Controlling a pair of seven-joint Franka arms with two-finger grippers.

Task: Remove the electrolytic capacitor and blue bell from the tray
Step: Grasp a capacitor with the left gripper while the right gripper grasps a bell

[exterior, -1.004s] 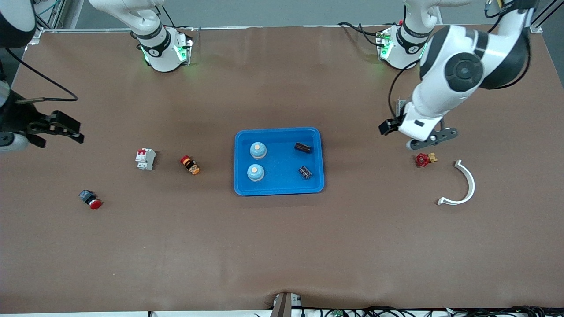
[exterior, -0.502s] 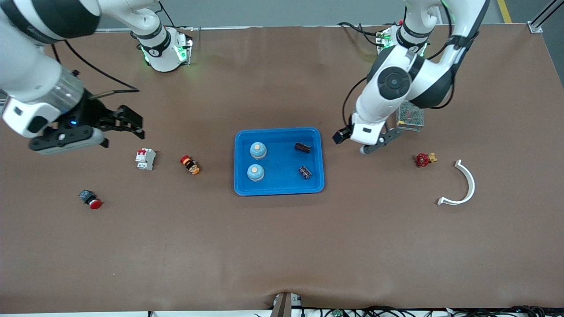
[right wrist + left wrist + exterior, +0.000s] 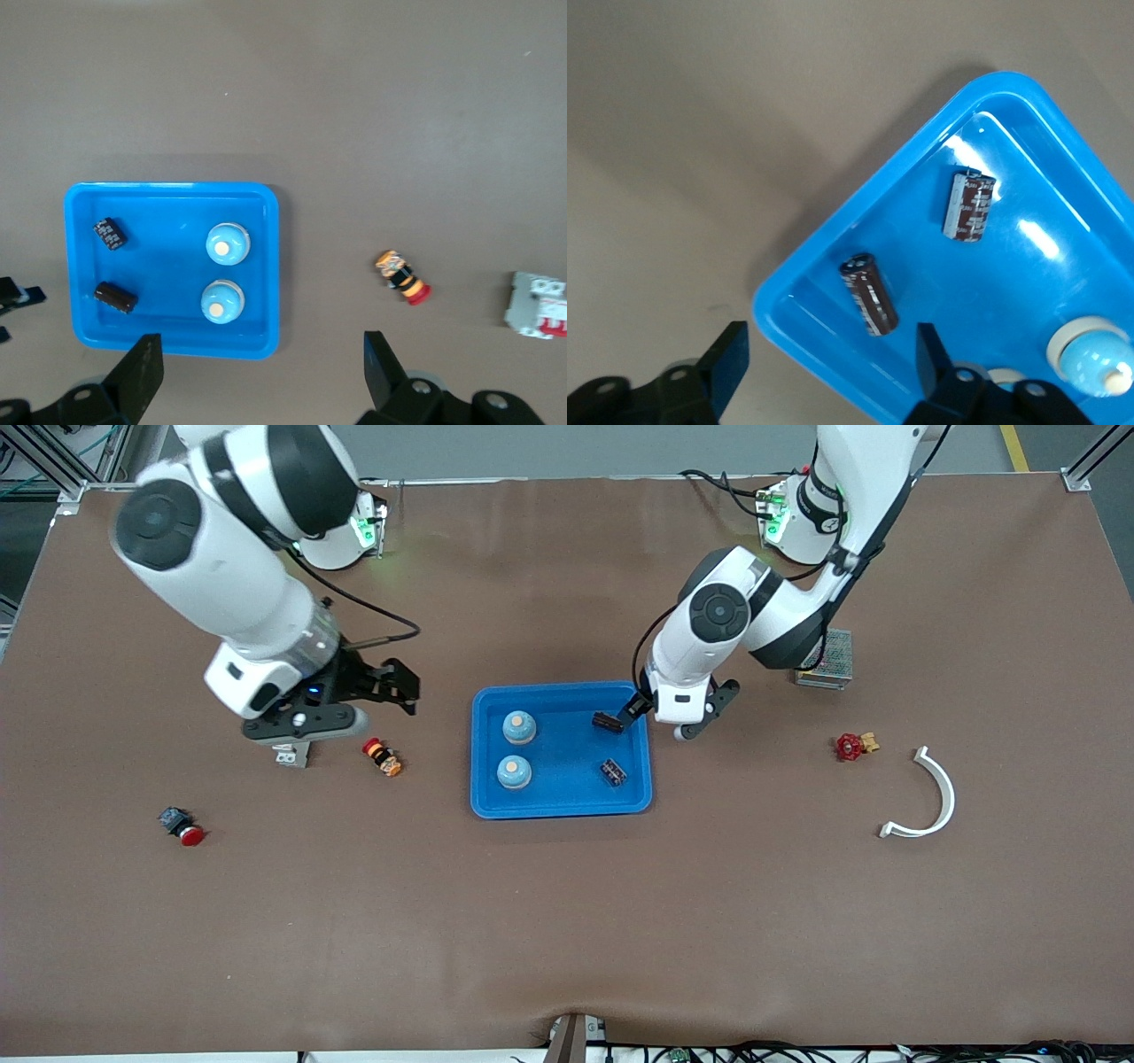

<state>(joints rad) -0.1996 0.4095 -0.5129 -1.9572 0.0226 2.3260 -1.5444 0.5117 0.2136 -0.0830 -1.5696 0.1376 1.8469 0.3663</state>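
A blue tray (image 3: 561, 812) sits mid-table. It holds two light-blue bells (image 3: 519, 727) (image 3: 514, 771) and two dark capacitors (image 3: 608, 723) (image 3: 613, 771). My left gripper (image 3: 671, 713) is open and empty over the tray's corner at the left arm's end, close to one capacitor. In the left wrist view the gripper (image 3: 831, 372) straddles the tray rim (image 3: 771, 310), with capacitors (image 3: 870, 294) (image 3: 970, 205) and a bell (image 3: 1094, 345) ahead. My right gripper (image 3: 403, 691) is open and empty over the table beside the tray. In the right wrist view (image 3: 261, 367) it shows the tray (image 3: 173, 188) and bells (image 3: 229, 243).
A white breaker (image 3: 291, 755) lies partly under the right hand, and an orange-and-red button (image 3: 382, 757) lies beside it. A red-capped button (image 3: 182, 826) lies nearer the camera. A red valve knob (image 3: 852, 746), a white curved piece (image 3: 930, 797) and a mesh box (image 3: 826, 660) lie at the left arm's end.
Both arms have swung in toward the tray. The left gripper went from over the valve knob to the tray's corner. The right gripper came from the table's end to beside the tray.
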